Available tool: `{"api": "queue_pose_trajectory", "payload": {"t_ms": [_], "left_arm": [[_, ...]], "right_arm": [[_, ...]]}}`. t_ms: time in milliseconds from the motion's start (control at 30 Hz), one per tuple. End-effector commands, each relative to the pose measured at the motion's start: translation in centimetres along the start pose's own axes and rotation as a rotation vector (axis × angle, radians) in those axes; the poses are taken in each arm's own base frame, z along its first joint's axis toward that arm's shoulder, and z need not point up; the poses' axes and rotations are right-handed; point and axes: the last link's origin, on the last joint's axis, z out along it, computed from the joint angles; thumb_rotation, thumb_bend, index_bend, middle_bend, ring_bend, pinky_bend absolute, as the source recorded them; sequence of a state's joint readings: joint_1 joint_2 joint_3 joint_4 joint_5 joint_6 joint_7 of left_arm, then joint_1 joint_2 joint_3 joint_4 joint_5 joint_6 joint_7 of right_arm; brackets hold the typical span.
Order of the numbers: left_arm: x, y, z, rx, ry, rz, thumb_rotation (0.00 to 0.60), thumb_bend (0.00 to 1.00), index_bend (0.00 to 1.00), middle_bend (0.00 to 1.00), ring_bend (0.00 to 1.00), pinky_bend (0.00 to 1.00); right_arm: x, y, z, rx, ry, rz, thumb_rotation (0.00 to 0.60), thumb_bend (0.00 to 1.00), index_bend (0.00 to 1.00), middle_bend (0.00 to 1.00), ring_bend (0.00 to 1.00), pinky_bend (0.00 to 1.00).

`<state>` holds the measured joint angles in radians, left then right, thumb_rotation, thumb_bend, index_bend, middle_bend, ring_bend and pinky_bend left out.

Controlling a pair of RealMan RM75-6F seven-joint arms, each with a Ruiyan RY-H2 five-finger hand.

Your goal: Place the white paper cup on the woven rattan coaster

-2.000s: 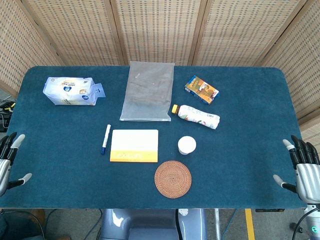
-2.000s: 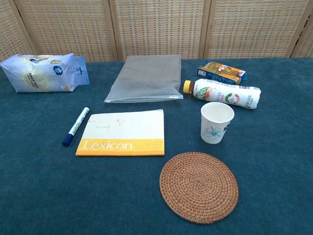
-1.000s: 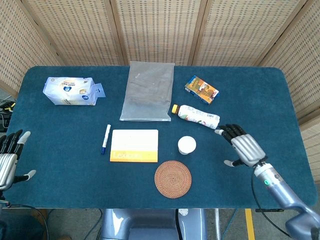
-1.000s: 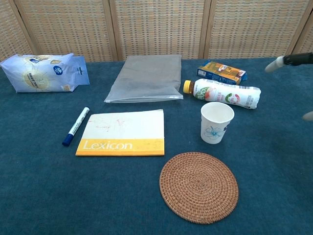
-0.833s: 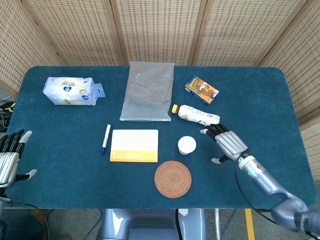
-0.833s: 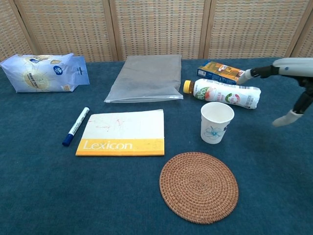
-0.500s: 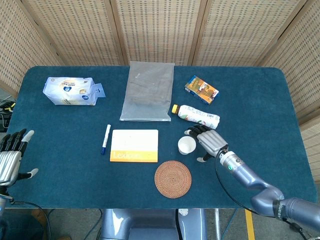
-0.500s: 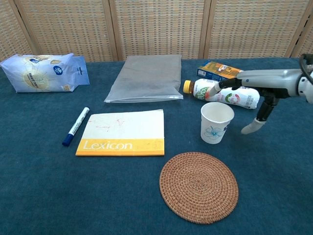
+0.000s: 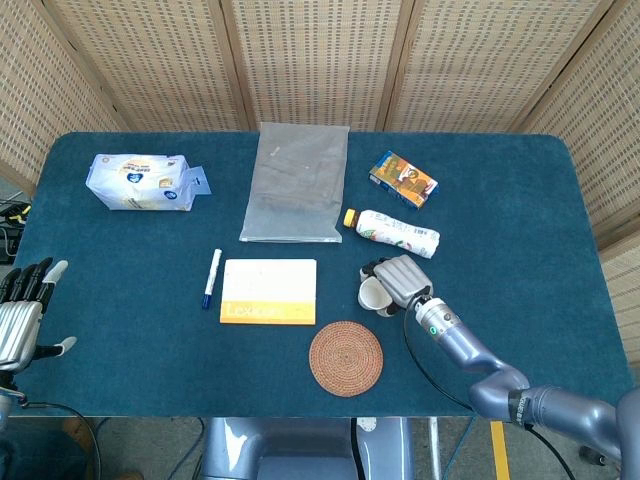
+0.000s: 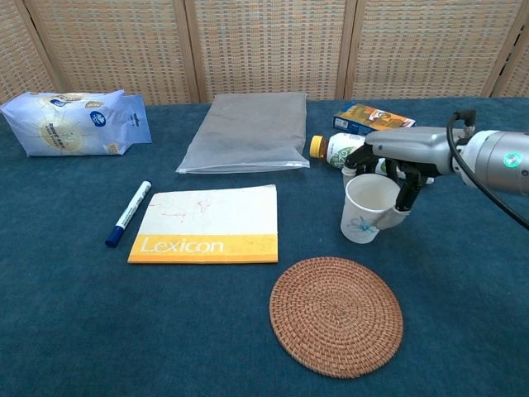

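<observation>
The white paper cup (image 9: 371,293) (image 10: 365,212) stands on the blue table just behind the round woven rattan coaster (image 9: 346,358) (image 10: 336,316), leaning a little. My right hand (image 9: 403,278) (image 10: 403,159) wraps around the cup from the right. Its fingers curl behind the rim and the thumb presses the cup's right side. The coaster has nothing on it. At the table's left edge my left hand (image 9: 22,316) hangs with fingers apart, holding nothing; it shows only in the head view.
A lying bottle (image 9: 397,232) and a juice box (image 9: 403,179) sit right behind the cup. A yellow and white notebook (image 9: 268,291) and a pen (image 9: 212,277) lie to the left. A grey plastic bag (image 9: 296,182) and a tissue pack (image 9: 140,181) lie further back.
My right hand has swept in from the table's right edge to the cup and closed around it. The cup now leans slightly. The left hand has barely moved.
</observation>
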<state>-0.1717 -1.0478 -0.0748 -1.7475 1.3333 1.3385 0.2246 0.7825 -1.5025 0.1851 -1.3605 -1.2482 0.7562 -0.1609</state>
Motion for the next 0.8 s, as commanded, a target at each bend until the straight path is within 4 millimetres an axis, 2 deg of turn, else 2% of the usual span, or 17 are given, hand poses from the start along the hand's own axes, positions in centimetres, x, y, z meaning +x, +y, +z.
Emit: {"api": "queue_pose_trajectory", "payload": {"t_ms": [33, 167, 467, 633, 800], "left_arm": [[0.0, 0.0, 0.0, 0.0, -0.002, 0.002, 0.6, 0.0, 0.0, 0.0, 0.0, 0.0], [-0.1, 0.1, 0.0, -0.002, -0.005, 0.006, 0.6, 0.0, 0.0, 0.0, 0.0, 0.0], [-0.1, 0.3, -0.1, -0.008, -0.003, 0.008, 0.6, 0.0, 0.0, 0.0, 0.0, 0.0], [-0.1, 0.4, -0.2, -0.011, -0.004, 0.009, 0.6, 0.0, 0.0, 0.0, 0.0, 0.0], [-0.2, 0.5, -0.2, -0.018, -0.009, 0.01, 0.6, 0.0, 0.0, 0.0, 0.0, 0.0]], "right_arm": [[-0.1, -0.2, 0.1, 0.012, 0.037, 0.01, 0.6, 0.22, 0.48, 0.48, 0.45, 0.59], [0.7, -0.4, -0.4, 0.043, 0.074, 0.04, 0.6, 0.22, 0.49, 0.49, 0.46, 0.6], [2.5, -2.5, -3.3, 0.165, 0.042, 0.075, 0.6, 0.22, 0.48, 0.49, 0.46, 0.6], [2.0, -4.0, -5.3, 0.233, -0.032, 0.054, 0.6, 0.22, 0.48, 0.49, 0.46, 0.6], [1.5, -5.8, -6.0, 0.282, -0.074, 0.04, 0.6, 0.22, 0.48, 0.48, 0.46, 0.6]]}}
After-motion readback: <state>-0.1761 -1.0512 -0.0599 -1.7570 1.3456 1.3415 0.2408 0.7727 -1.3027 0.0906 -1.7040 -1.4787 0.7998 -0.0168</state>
